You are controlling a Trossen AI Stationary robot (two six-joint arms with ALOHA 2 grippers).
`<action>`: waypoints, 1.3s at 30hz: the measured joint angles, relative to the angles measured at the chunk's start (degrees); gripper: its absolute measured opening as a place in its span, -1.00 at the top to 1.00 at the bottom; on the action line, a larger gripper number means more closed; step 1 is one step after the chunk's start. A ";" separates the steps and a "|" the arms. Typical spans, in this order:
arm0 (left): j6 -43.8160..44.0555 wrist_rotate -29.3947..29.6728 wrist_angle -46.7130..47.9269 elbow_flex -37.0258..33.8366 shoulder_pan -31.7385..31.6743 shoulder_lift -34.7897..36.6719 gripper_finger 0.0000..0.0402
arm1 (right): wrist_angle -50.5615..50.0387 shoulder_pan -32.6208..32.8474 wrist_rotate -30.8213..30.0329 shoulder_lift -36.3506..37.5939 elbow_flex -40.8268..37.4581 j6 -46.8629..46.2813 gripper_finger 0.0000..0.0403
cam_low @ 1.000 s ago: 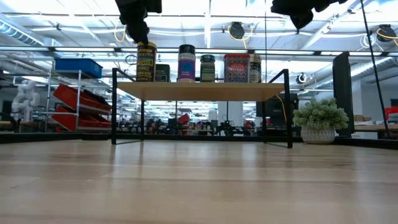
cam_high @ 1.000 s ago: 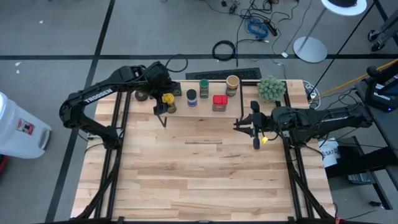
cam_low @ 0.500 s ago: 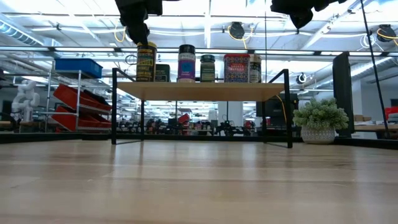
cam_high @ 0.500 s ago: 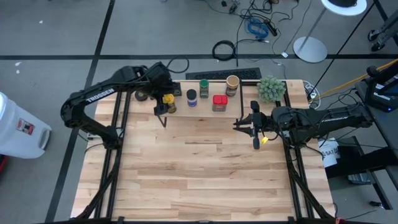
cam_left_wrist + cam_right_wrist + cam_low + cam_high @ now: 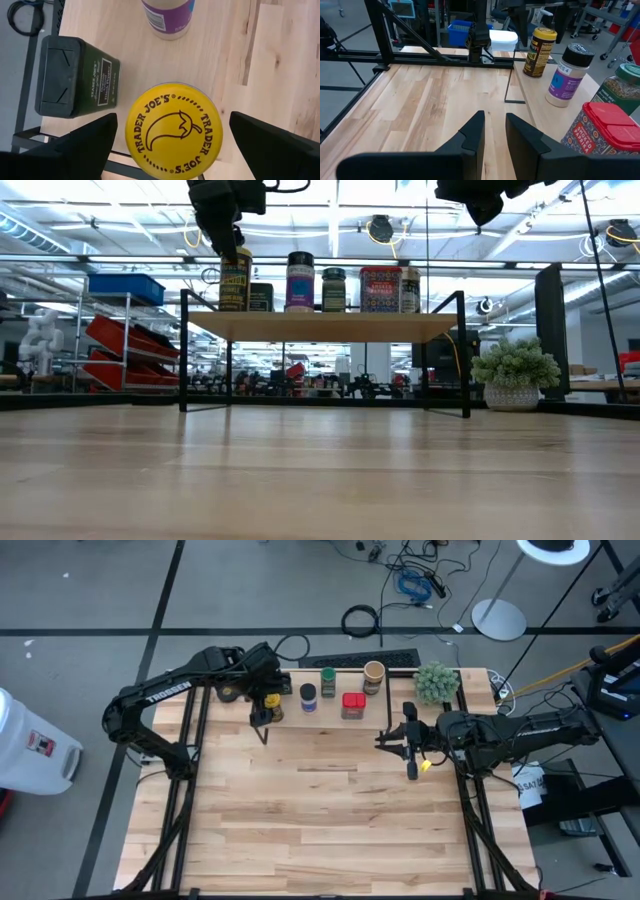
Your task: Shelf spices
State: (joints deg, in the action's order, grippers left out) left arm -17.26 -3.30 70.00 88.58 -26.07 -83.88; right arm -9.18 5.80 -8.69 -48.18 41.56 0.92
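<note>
Shelf: low rack with light wooden top board and thin black metal legs (image 5: 320,326), standing at the far edge of the pale plank worktop (image 5: 320,810), upper centre of the high view; long axis runs left to right across the frame.
Load on shelf: all six spice containers stand upright on the board, lids up, in a loose row.
Yellow-lidded jar (image 5: 173,131): leftmost in the front of the row in the low view; round yellow lid printed with a chili pepper and brand lettering; dark label with yellow print on its side.
Dark boxy tin (image 5: 75,76): just beside the yellow-lidded jar, toward the shelf's back left corner; dark green-black, rectangular, folded flap top.
Black-lidded jar (image 5: 565,75): next along; pale contents, purple-blue label, dark shaker cap.
Green-lidded jar (image 5: 334,289): centre of the row, set a little farther back.
Red square tin (image 5: 602,127): right of centre, red lid, patterned red sides.
Tan-lidded jar (image 5: 374,671): right end of the row, near the back edge.
Left gripper (image 5: 172,135): directly above the yellow-lidded jar, fingers (image 5: 80,145) spread wide to either side of the lid, not touching it.
Right gripper (image 5: 494,131): over the worktop in front of the shelf's right end, fingers narrowly apart, holding nothing.
Beside the shelf: fuzzy green plant ball in a white pot (image 5: 437,681), upper right of the high view.
</note>
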 joint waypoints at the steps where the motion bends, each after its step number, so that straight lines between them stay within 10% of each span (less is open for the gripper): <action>1: 0.00 -0.03 0.04 -0.01 0.01 0.00 -0.95 | 0.00 0.00 0.00 0.00 0.00 0.10 0.67; 39: 0.00 0.03 0.21 -0.04 0.00 0.33 -0.49 | -0.93 0.00 -0.01 0.00 0.00 0.23 0.67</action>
State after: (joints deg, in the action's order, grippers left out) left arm -17.26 -3.27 70.22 88.53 -26.07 -83.55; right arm -10.11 5.80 -8.70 -48.18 41.56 1.15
